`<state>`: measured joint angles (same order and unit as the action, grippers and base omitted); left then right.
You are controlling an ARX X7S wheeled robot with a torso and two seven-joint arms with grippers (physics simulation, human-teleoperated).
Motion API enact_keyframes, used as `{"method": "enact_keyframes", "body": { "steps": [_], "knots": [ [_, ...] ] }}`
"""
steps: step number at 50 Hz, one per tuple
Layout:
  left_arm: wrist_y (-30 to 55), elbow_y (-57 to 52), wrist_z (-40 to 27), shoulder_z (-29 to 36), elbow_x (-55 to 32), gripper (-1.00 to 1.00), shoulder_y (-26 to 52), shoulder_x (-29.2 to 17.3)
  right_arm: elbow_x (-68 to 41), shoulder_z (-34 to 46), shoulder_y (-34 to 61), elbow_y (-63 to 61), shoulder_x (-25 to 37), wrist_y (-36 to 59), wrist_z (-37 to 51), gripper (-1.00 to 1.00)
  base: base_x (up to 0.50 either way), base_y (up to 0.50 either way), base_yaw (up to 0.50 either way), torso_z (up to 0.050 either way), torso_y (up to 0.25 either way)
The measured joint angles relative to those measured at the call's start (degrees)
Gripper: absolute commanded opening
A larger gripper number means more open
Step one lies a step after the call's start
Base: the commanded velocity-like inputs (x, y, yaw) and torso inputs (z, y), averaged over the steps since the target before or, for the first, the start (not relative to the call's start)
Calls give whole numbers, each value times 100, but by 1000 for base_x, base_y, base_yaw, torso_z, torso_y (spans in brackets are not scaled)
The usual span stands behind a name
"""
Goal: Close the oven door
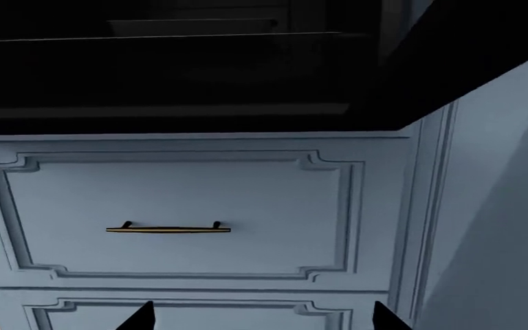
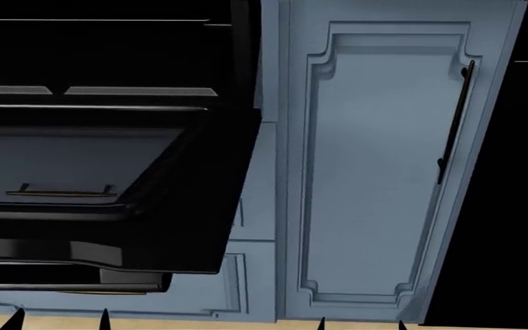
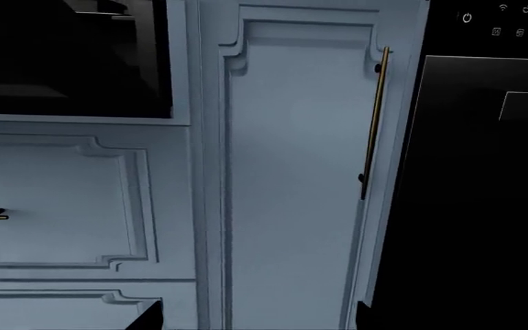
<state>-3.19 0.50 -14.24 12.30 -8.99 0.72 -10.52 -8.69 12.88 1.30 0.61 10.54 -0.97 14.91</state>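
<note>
Left gripper (image 1: pixel 259 317) seen only as two dark fingertips at the frame edge of its wrist view, set well apart with nothing between them; facing a pale blue drawer front (image 1: pixel 181 213) with a brass handle (image 1: pixel 168 228), not touching it. Right gripper (image 3: pixel 256 315) likewise just two black tips, spread wide and empty, pointed at a tall narrow cabinet door (image 3: pixel 291 172) with a long vertical handle (image 3: pixel 374 124). Both pairs of tips also poking up at the bottom edge of the head view, clear of everything.

Oven door (image 2: pixel 108 199) hanging open, folded down and outward from the dark oven opening (image 2: pixel 99 62), glossy black, at the left of the head view. Glass window showing the drawer and its handle through it. Long bar handle (image 2: pixel 71 278) along the near lower edge, above the left fingertips but apart from them. From the left wrist view, only a dark underside overhead.

Black appliance front (image 3: pixel 484 192) with a power symbol (image 3: pixel 467 18) just beside the tall cabinet door, on its right.
</note>
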Motion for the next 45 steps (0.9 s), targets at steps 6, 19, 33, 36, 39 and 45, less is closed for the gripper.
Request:
{"method": "enact_keyframes", "body": {
  "steps": [6, 19, 33, 36, 39, 45],
  "knots": [
    [-35, 4, -19, 18, -2, 100, -3, -14, -5, 22, 9, 10, 13, 3, 16, 100, 0, 468, 0, 0, 0],
    [-52, 20, -76, 65, 17, 100, 8, -39, -43, 46, 17, 26, 39, -14, 53, 100, 0, 468, 0, 0, 0],
    [-65, 53, -122, 107, 6, 100, 25, -65, -81, 78, 27, 48, 65, -31, 86, 100, 0, 469, 0, 0, 0],
    [-69, 58, -129, 115, 0, 100, 29, -71, -89, 86, 32, 57, 70, -36, 91, 100, 0, 469, 0, 0, 0],
    [-72, 62, -137, 123, -6, 100, 33, -77, -96, 94, 37, 60, 75, -38, 98, 100, 0, 469, 0, 0, 0],
    [-79, 65, -152, 138, -17, 100, 36, -90, -111, 109, 40, 50, 87, -34, 115, 100, 0, 467, 0, 0, 0]
  ]
}}
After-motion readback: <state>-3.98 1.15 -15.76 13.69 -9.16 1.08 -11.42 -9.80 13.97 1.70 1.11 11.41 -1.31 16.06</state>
